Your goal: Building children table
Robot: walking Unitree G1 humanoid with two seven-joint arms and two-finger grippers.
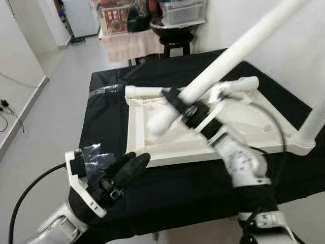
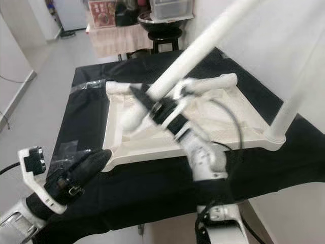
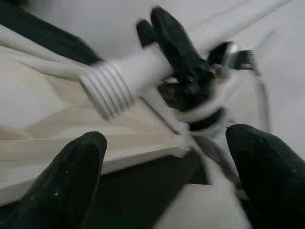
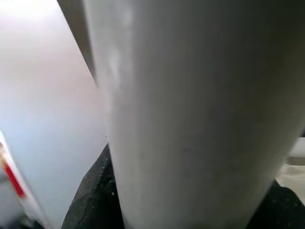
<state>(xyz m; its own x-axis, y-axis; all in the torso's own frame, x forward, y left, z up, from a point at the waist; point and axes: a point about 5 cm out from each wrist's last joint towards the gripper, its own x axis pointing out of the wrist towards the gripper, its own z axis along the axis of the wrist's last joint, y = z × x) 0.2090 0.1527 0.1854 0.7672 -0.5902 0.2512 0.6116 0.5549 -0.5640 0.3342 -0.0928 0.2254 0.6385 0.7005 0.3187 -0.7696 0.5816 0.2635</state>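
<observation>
Left eye view: right gripper (image 1: 175,101) pinches a white table leg (image 1: 238,53), threaded end angled toward the upturned tabletop (image 1: 147,147) — presumably for screwing in — while left gripper (image 1: 133,162) waits, fingers spread.

A black cloth (image 1: 152,193) covers the worktop, with a crumpled piece of clear plastic film (image 1: 96,152) lying near its front left corner. Behind it stands a round black stool (image 1: 176,41), beside a small table draped in pale cloth (image 1: 129,46) carrying a red box (image 1: 116,19) and a clear plastic storage bin (image 1: 183,11). The floor (image 1: 56,117) is light grey.
</observation>
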